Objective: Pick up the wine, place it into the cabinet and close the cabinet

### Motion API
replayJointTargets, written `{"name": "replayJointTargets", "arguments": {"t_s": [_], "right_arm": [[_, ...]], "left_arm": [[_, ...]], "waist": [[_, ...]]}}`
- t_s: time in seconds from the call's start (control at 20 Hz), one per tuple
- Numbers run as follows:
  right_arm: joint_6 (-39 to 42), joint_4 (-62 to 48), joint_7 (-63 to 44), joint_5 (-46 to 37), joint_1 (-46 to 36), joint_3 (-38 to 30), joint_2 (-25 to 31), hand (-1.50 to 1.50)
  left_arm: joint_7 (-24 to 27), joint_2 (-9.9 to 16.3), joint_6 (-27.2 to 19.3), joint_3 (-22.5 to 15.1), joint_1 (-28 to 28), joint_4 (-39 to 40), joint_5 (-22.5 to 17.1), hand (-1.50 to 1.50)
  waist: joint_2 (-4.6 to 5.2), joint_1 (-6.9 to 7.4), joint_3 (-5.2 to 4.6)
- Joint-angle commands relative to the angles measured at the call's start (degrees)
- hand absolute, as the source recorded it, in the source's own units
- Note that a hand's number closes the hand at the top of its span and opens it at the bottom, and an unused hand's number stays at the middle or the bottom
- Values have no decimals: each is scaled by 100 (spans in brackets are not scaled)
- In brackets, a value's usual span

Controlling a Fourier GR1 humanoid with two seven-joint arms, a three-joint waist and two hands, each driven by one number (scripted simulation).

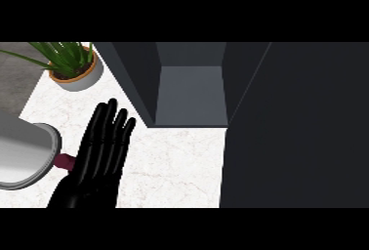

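Observation:
My right hand (97, 156) rises from the lower edge at the left, fingers straight and pointing towards the back of the counter. A small dark red piece (66, 160), perhaps part of the wine, shows just left of the hand; the rest is hidden and I cannot tell whether the hand touches it. The dark cabinet (130, 73) stands open at the back, its grey inner floor (191, 93) bare, to the right of the fingertips. My left hand shows nowhere.
A large grey round body (22, 156) fills the left edge beside the hand. A potted green plant (72, 68) stands at the back left. A broad dark panel (296, 127) covers the right side. White marble counter (173, 161) lies between hand and panel.

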State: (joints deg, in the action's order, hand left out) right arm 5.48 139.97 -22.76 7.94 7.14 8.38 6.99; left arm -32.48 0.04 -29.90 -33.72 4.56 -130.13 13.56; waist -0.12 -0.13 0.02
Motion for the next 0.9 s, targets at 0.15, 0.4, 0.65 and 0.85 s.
{"name": "replayJointTargets", "arguments": {"t_s": [0.15,0.4,0.65,0.85], "right_arm": [[-289,645,-563,-473,-146,463,-185,-150],[-338,286,-803,-384,-669,202,-146,-150],[-309,555,-661,-443,-335,296,-181,-150],[-262,1147,-1114,-129,-201,45,0,-150]], "left_arm": [[-1050,-3,-362,-136,260,-555,721,-150],[-1472,-1,-125,238,407,-729,1001,-150],[-1446,279,32,286,-257,-1285,935,-150],[-1229,375,171,1096,14,-991,419,-150]], "waist": [[-5,10,-1],[4,20,0],[-6,32,-2],[-2,-16,-2]]}}
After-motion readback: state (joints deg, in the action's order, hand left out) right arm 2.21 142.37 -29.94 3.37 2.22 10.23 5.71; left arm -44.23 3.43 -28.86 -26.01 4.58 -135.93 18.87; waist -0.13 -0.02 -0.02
